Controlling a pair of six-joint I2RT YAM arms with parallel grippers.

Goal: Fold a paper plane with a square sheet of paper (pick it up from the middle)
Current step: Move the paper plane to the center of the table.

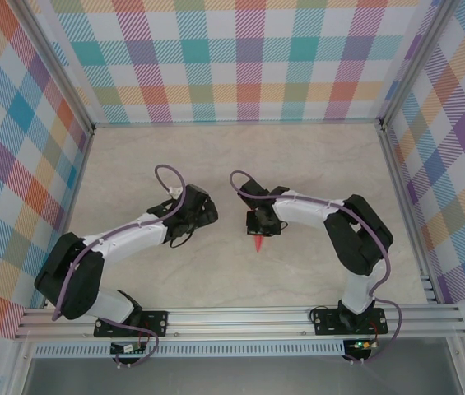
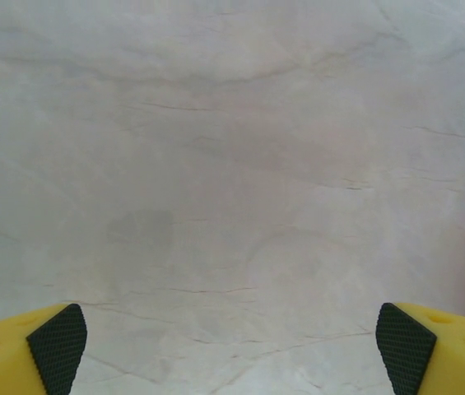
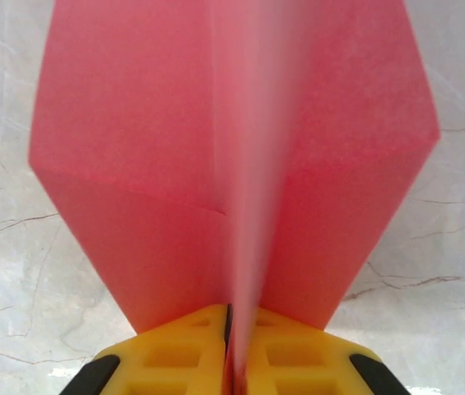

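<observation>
Pale marbled surface (image 2: 232,148) below; right tool (image 3: 230,346) is closed on the paper plane (image 3: 150,164) ahead of it, left tool (image 2: 230,347) spread wide, holding nothing.

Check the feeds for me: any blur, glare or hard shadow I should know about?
Right wrist: the paper plane is fairly sharp across its wings, but the raised centre fold nearest the lens smears into blur. Left wrist: the table is evenly lit and slightly soft, with no glare. Top external: flat, even light, no hard shadows or hotspots.
</observation>
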